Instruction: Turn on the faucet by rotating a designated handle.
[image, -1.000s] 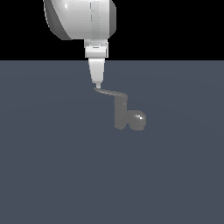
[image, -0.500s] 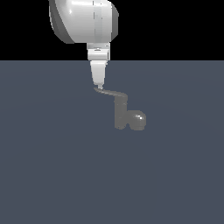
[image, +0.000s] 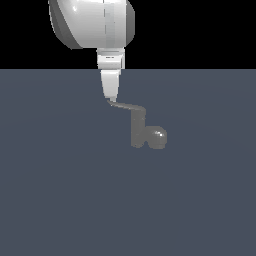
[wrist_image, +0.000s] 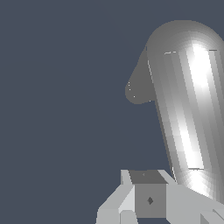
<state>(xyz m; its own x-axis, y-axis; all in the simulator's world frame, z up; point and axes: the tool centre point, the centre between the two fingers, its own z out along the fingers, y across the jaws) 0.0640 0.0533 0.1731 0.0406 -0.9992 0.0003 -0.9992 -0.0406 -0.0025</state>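
Faucet (image: 138, 131) stands on the plain grey tabletop (image: 60, 200), near the middle of the exterior view. Short upright cylinder, glossy bulb touching its base on the exterior view's right. Handle (image: 127, 106) projects from the cylinder top toward the exterior view's left, tapering to a point.

End effector (image: 111, 97) hangs straight down from the white arm, its tip right at the handle's pointed end. Looks like contact, but cannot confirm. Jaw opening not visible in either view: from outside the fingers read as one narrow wedge, and the wrist view shows both fingers at the frame edge, converging on a grey block between them. Cannot tell whether it grips the lever or merely presses against it.

Right part of the wrist view otherwise filled by a large glossy rounded cylinder with a duller stub behind it, presumably the faucet (wrist_image: 183, 109) up close. Which part is which is unclear.

Judged step: sweeping the lever about the cylinder's upright axis.

How to do it well:
- Push sideways along an arc centred on the cylinder, not in a straight line, or the tip slides off the tapered end.
- Hold height level with the lever; it is thin, and riding up loses it.
- Contact sits at the very tip: good leverage, little margin. Shifting slightly inward toward the cylinder would be safer.
- Move slowly, keep pressure steady.
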